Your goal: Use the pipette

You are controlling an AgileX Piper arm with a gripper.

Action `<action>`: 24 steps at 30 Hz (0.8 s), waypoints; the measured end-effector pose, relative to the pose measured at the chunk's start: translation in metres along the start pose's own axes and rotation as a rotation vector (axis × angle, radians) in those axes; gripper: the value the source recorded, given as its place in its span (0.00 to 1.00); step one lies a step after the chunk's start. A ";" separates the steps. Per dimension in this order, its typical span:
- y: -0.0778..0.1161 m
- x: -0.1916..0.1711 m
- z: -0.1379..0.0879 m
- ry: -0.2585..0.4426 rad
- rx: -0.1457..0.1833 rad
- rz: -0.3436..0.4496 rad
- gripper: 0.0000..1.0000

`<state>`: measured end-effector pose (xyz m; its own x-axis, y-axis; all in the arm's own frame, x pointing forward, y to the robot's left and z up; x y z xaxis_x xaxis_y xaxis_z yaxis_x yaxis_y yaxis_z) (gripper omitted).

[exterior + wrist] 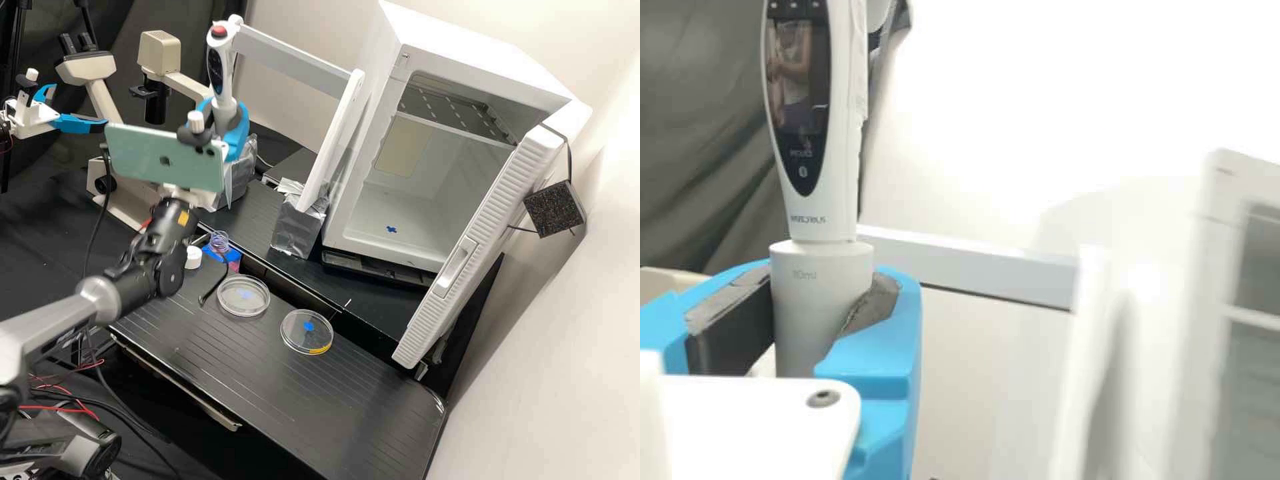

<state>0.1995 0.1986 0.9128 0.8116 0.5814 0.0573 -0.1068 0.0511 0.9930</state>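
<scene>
High-view bench tally, clock read from the centre:
Petri dishes, 2: one dish point(232, 307) at 8 o'clock, another dish point(292, 332) at 6. Foil-wrapped blocks, 2: one block point(297, 230) just off centre, another block point(245, 175) at 10. Singles, 1 each: pipette point(219, 70) at 11, microscope point(90, 67) at 10, phone point(150, 159) at 10, small white container point(193, 258) at 9, open white cabinet point(483, 61) at 2.

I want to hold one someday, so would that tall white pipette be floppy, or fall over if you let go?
Probably not floppy: the pipette looks straight and hard. It would likely tip over if the end effector let go, because it is long and narrow. It also looks smooth, so it might feel a bit slippery.
</scene>
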 end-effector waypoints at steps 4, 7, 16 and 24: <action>0.003 0.035 -0.011 -0.014 -0.016 -0.062 0.00; 0.003 0.059 -0.014 -0.054 -0.027 -0.115 0.00; 0.004 0.119 -0.005 -0.190 -0.014 -0.224 0.00; 0.011 0.147 0.014 -0.274 -0.038 -0.215 0.00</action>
<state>0.3256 0.2734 0.9335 0.9412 0.3151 -0.1219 0.0662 0.1820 0.9811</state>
